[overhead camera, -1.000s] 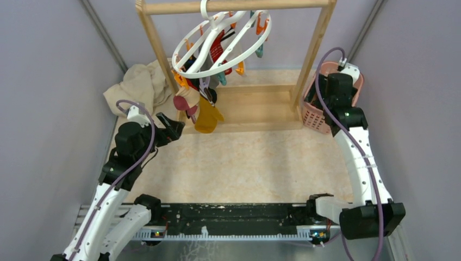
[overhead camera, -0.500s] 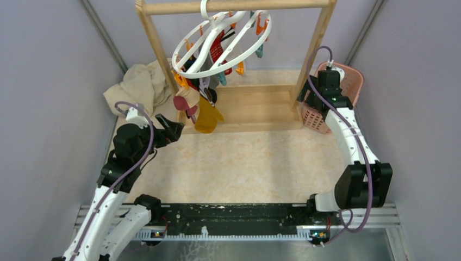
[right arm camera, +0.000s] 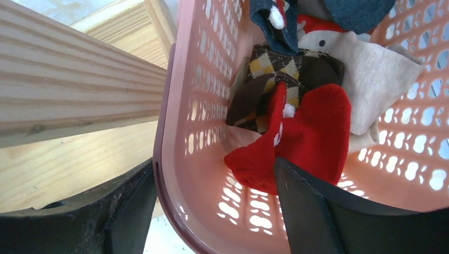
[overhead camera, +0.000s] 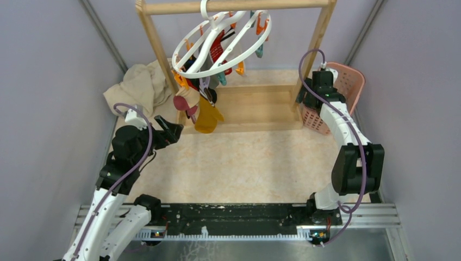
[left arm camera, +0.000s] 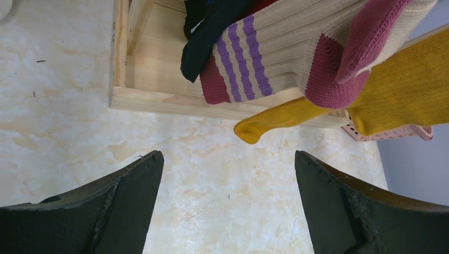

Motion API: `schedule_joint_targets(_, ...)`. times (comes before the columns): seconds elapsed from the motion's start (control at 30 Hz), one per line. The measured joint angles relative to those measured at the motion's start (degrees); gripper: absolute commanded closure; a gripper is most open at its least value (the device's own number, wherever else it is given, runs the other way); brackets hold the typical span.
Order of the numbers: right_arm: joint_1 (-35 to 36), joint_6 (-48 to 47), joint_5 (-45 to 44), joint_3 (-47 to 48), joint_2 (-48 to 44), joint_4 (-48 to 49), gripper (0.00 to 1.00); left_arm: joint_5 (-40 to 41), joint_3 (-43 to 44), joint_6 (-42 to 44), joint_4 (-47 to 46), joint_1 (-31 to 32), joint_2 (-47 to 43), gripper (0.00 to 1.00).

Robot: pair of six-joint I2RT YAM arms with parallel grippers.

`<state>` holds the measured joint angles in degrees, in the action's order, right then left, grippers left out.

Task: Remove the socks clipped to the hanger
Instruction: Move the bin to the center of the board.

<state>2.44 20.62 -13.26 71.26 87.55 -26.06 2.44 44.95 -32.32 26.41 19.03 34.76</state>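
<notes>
The white ring hanger [overhead camera: 223, 46] hangs tilted from the wooden rack's top bar. Clipped socks dangle at its lower left: a mustard yellow one [overhead camera: 208, 117], a pink and beige one [overhead camera: 185, 100], and a red one [overhead camera: 217, 49] under the ring. My left gripper [overhead camera: 173, 129] stands open just left of them, well above the table. In the left wrist view the left gripper [left arm camera: 227, 169] holds nothing, with the striped beige sock [left arm camera: 286, 47], a black sock [left arm camera: 212, 32] and the yellow sock [left arm camera: 392, 90] ahead. My right gripper [right arm camera: 216, 161] is open, its jaws straddling the pink basket's wall.
The pink lattice basket [overhead camera: 353, 81] at the rack's right foot holds several loose socks, a red one [right arm camera: 312, 132] nearest. The rack's wooden base [overhead camera: 255, 106] and posts frame the hanger. A beige cloth heap [overhead camera: 138, 87] lies at the back left.
The right wrist has come down and a little left to the basket's left rim, and the arm's elbow has shifted inward. The left arm has barely moved.
</notes>
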Motion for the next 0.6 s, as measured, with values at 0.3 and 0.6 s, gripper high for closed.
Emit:
schedule_joint_targets(0.3, 0.07, -0.07, -0.55, -0.04, 0.52, 0.33, 0.46, 0.0, -0.04, 0.0, 0.66, 0.0, -0.28, 0.01)
schedule_joint_targets(0.6, 0.09, -1.33, -1.88, -2.23, -0.24, 3.54, 0.83, -0.09, -0.31, 0.0, 0.85, 0.0, -0.04, 0.01)
